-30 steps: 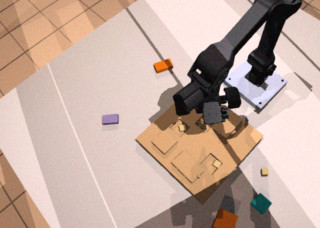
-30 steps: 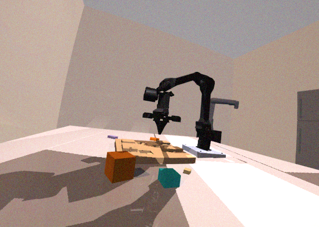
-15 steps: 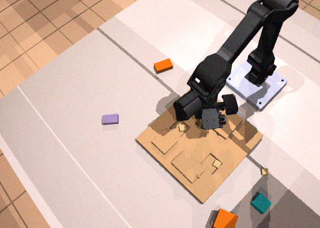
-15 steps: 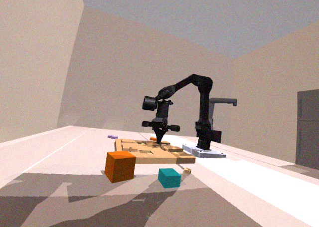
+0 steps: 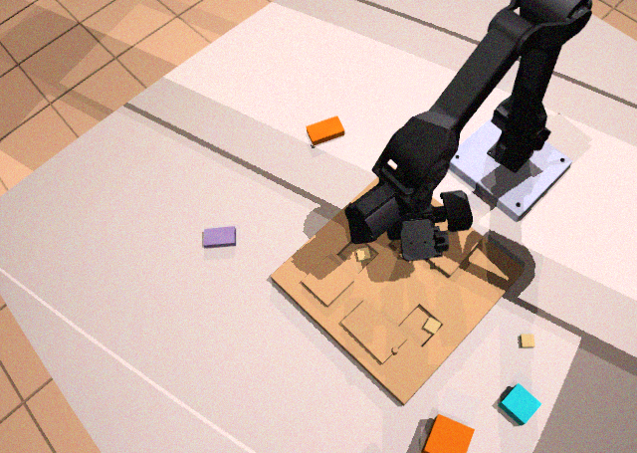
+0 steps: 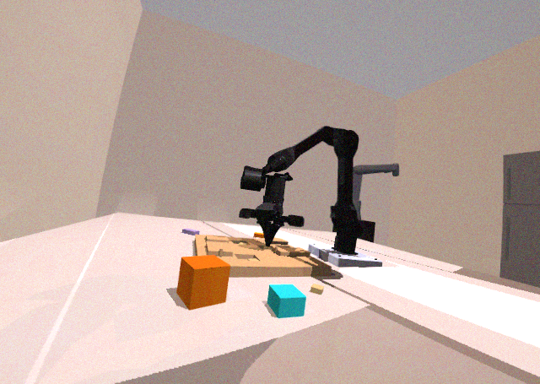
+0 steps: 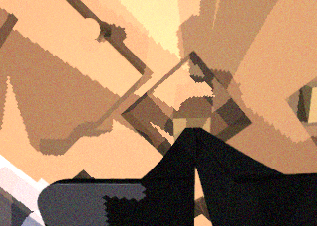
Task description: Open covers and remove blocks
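Note:
The wooden board (image 5: pixel 402 383) (image 6: pixel 270 270) lies under my gripper (image 6: pixel 267 245) (image 7: pixel 194 129). The gripper is shut and empty, fingertips low at a well, partly hiding a pale block (image 7: pixel 190 124) inside it; the top view hides the fingertips. Another pale block (image 5: pixel 362 254) (image 7: pixel 313 105) sits in an uncovered well toward the board's left. A third block (image 5: pixel 432 326) sits in the near-right well, uncovered, beside a flat cover (image 5: pixel 375 327) with a small knob (image 5: pixel 394 350). Another cover (image 5: pixel 327 287) lies beside the left well. A knobbed cover (image 7: pixel 59 43) lies beside the well under the fingers. One block (image 5: pixel 527 340) (image 6: pixel 316 289) rests on the table.
A cyan block (image 5: pixel 521 403) (image 6: pixel 286 300) and a large orange block (image 5: pixel 449 436) (image 6: pixel 203 282) stand off the board's near side. A flat orange block (image 5: pixel 325 129) and a purple block (image 5: pixel 219 236) (image 6: pixel 190 231) lie beyond it. The arm's base plate (image 5: pixel 520 196) is close to the board.

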Controlling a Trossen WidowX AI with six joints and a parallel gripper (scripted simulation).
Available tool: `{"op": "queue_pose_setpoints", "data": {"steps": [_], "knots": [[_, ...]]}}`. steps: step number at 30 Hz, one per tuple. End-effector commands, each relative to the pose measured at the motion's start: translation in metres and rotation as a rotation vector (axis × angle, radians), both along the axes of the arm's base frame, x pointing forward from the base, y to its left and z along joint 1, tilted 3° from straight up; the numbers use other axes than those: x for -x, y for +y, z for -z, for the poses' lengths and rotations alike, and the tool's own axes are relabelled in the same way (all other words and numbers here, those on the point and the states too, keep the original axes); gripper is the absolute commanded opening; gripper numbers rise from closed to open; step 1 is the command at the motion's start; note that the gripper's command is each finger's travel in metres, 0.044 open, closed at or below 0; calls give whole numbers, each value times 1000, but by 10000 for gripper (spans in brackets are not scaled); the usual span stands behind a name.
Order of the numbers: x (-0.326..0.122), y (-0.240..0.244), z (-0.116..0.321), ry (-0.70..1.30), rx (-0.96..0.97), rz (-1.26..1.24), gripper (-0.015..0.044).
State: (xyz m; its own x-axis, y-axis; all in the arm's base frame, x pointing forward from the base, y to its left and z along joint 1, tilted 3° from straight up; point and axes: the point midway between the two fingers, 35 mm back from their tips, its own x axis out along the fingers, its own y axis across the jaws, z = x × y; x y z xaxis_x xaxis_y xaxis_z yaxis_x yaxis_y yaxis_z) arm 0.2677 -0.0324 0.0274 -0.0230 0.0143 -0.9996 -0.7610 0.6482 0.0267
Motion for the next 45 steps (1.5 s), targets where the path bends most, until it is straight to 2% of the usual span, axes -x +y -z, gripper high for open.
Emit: {"op": "queue_pose_setpoints", "data": {"steps": [1, 15, 35, 40, 45], "knots": [[0, 0, 2, 4, 2, -1, 0], [-5, 14, 6, 4, 0, 0, 0], [-3, 8, -9, 4, 1, -2, 0], [-4, 9, -20, 11, 1, -1, 131], [-5, 8, -47, 6, 1, -1, 144]]}}
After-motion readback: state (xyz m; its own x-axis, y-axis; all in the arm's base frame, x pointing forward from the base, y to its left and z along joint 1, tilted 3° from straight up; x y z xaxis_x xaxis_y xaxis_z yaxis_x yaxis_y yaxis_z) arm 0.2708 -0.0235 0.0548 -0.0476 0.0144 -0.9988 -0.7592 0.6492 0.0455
